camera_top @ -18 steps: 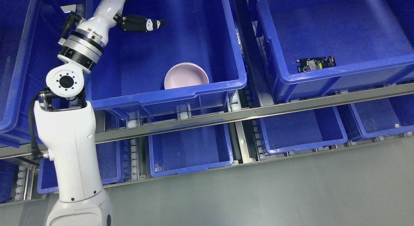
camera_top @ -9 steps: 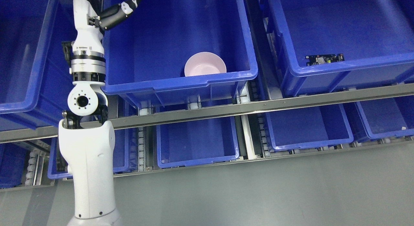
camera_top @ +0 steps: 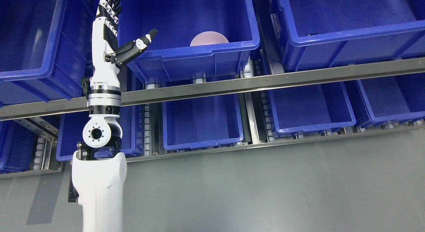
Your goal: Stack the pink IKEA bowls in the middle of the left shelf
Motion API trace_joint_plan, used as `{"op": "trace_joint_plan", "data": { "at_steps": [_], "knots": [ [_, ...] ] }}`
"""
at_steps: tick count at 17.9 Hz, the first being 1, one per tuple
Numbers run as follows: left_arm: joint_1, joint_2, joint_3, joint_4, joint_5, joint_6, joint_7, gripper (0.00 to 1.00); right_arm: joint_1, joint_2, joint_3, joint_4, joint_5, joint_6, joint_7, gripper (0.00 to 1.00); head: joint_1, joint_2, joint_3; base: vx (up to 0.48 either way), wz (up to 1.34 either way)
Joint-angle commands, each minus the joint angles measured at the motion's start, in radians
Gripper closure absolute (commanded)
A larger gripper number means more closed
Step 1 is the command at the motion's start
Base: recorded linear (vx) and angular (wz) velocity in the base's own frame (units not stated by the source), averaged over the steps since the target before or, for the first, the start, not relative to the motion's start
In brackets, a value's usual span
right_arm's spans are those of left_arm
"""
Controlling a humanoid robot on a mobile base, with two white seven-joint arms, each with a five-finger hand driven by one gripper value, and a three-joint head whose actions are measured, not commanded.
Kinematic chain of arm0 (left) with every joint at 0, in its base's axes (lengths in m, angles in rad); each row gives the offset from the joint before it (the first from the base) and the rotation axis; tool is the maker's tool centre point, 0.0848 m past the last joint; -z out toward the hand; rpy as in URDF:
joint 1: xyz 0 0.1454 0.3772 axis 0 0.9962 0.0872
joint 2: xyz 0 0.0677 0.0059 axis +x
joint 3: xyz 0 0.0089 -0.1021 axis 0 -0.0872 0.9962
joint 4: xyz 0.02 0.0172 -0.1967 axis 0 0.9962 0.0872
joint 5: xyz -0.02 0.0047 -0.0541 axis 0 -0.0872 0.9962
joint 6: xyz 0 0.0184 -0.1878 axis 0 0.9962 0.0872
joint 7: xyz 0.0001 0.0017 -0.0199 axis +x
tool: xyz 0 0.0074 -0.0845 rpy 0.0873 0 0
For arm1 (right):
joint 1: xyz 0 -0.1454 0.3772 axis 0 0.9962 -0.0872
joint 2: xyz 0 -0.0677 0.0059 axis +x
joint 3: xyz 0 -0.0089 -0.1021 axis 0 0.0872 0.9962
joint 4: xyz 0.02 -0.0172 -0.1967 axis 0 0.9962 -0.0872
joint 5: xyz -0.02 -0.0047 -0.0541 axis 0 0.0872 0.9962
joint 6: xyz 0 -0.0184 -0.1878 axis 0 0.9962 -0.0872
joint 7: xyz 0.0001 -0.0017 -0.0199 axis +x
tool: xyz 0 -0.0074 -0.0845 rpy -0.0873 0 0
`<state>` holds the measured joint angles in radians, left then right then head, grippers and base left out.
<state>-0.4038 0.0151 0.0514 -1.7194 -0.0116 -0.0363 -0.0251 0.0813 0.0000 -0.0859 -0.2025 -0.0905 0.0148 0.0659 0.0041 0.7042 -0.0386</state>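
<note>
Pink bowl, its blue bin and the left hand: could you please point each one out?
Pink bowl (camera_top: 209,38), head view, visible rim.
Blue bin (camera_top: 199,52), head view, front wall.
Left hand (camera_top: 109,29), head view, palm.

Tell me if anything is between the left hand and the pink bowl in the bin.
Yes. The bin's front wall hides most of the pink bowl, and the open left hand is outside it, to the left.

Pink bowl (camera_top: 209,38) mostly hidden behind bin (camera_top: 199,54) front rim; left hand (camera_top: 113,29) fingertips cut off at top.
</note>
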Motion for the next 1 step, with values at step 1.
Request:
{"op": "trace_joint_plan", "data": {
  "at_steps": [1],
  "knots": [
    [0.033, 0.002, -0.018, -0.043, 0.001, -0.001, 0.001, 0.00, 0.000, -0.017, 0.000, 0.000, 0.000, 0.001, -0.005, 0.00, 0.0000, 0.000, 0.000, -0.202, -0.13]
  ]
}}
